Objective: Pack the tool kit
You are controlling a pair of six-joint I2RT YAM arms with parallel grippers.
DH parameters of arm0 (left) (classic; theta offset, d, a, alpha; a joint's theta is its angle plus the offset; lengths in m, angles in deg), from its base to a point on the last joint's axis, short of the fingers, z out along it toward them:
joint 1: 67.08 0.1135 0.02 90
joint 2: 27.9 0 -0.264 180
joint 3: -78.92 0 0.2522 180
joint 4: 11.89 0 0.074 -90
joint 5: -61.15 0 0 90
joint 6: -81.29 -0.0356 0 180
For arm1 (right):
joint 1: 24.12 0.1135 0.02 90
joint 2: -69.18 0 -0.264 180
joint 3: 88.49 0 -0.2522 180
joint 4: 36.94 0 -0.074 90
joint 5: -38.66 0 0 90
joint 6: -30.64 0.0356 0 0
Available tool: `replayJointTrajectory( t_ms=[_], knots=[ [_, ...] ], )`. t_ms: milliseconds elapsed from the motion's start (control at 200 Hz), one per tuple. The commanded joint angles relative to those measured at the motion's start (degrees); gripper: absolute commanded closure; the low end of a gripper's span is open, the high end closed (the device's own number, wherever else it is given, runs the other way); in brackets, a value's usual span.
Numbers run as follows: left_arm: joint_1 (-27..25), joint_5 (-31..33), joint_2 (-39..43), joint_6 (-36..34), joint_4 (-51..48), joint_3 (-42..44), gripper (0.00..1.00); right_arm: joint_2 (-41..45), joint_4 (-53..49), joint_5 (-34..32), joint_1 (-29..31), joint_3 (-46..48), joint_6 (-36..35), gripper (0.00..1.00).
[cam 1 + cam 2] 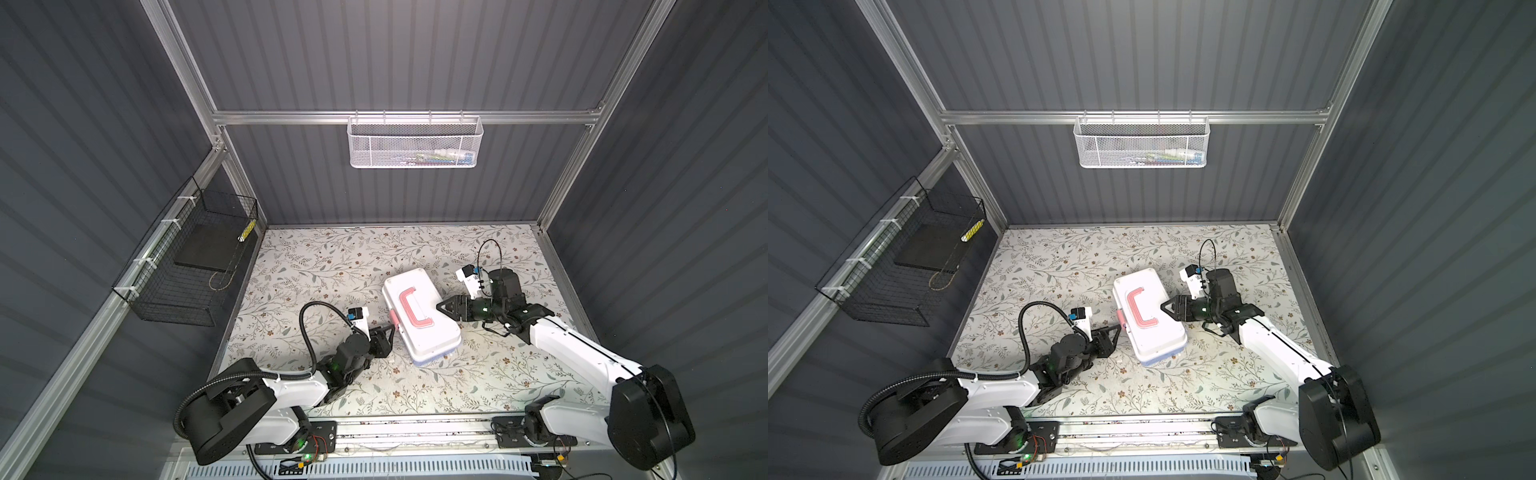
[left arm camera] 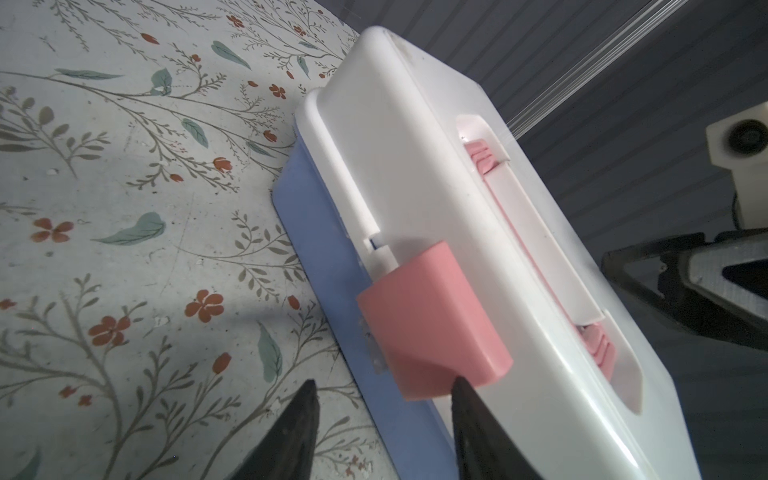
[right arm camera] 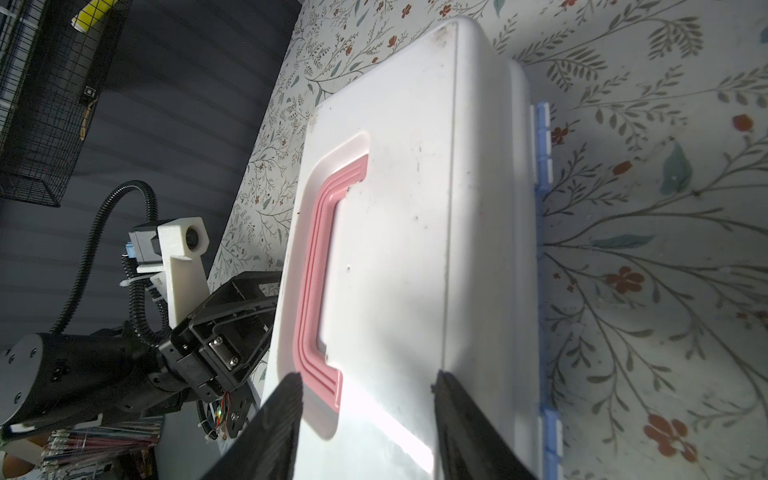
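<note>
Left wrist view: I see the tool kit [image 2: 415,166] closed on the counter [image 2: 124,208], left end effector [image 2: 382,382] half-open, empty, at its pink latch [image 2: 432,320]; right end effector [image 3: 365,374] half-open, empty, over the lid [image 3: 395,208]; latching seems left.

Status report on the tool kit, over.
Left gripper open, jaws at the pink latch. Right gripper open above the white lid. Tool kit lid down, on the table. Nothing in the way.
</note>
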Motion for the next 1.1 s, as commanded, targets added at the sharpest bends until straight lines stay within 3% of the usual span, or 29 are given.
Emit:
replayJointTrajectory(
  t_ms=[0,1091],
  knots=[
    [0.44,-0.67,-0.45,0.81,3.60,0.83,0.48,-1.29,-8.63,-0.36,0.40,2.87,0.91,0.45],
    [0.51,-1.98,-0.20,1.74,4.98,0.20,0.54,-2.25,-8.25,-0.12,0.49,2.89,1.96,0.45]
  ],
)
